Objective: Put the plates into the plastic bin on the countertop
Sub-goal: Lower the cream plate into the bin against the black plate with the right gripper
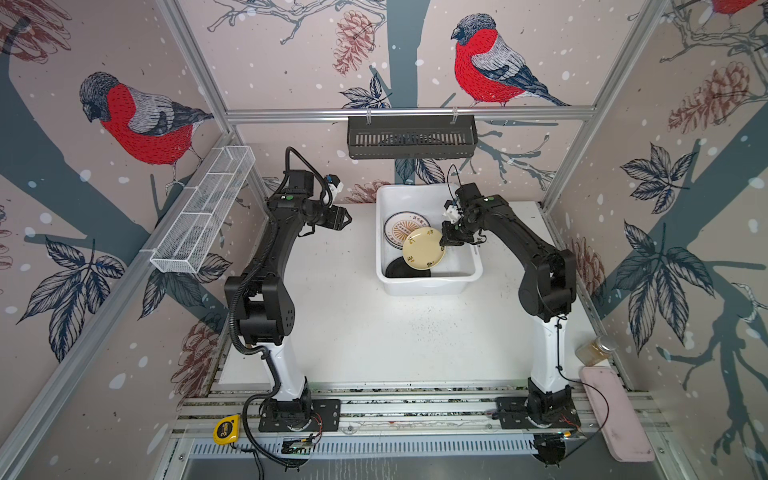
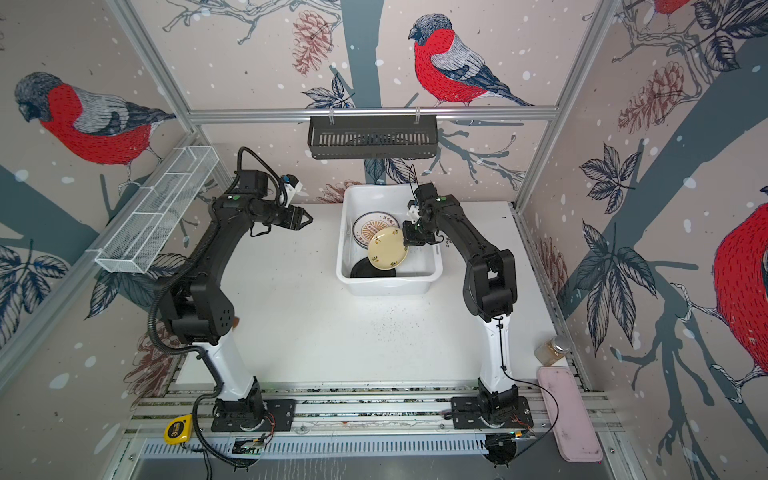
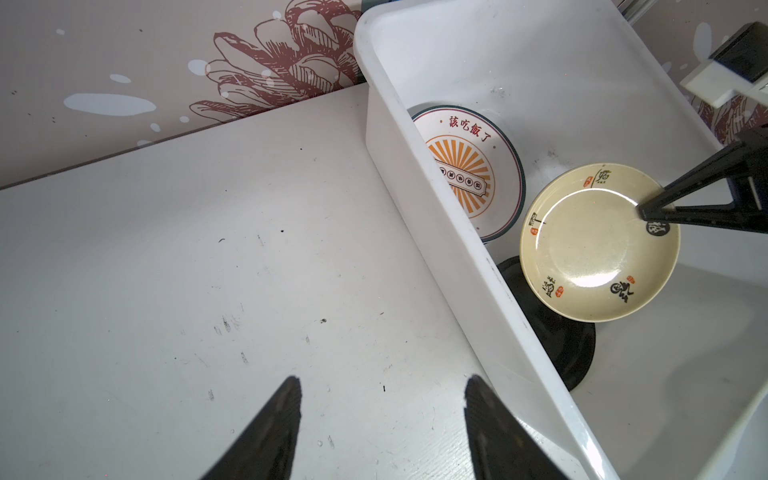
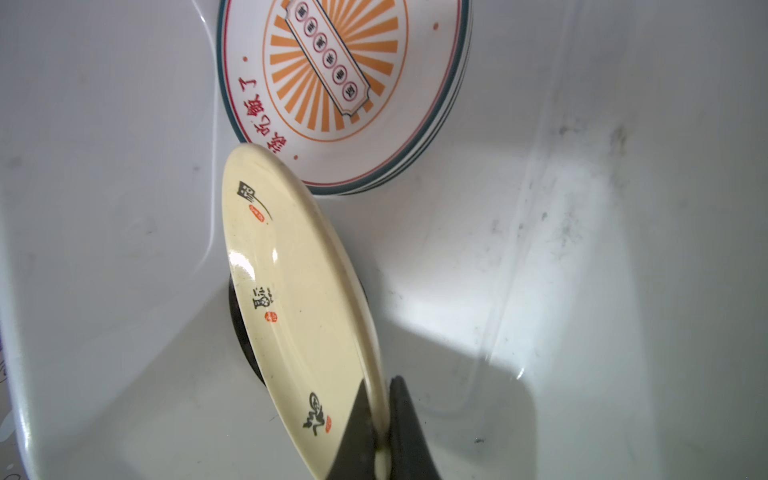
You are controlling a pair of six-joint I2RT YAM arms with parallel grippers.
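I hold the yellow plate (image 1: 423,248) by its rim in my clamped right gripper (image 1: 446,241) over the far bin (image 1: 428,286), where a sunburst stack (image 1: 398,227) and black plate (image 1: 405,271) already lie; the left gripper (image 1: 347,217) gapes empty, and no plate shows on the countertop (image 1: 374,332).

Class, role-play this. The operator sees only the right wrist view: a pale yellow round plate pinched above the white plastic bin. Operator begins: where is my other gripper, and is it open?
Observer: The left gripper hovers open and empty over the white countertop, left of the white plastic bin.
Operator: What is the dark sliver under the pale yellow round plate?
Observer: A black round plate, lying in the bin's near-left corner.
Operator: Anything behind the bin?
Observer: A black slotted rack hangs on the back rail.
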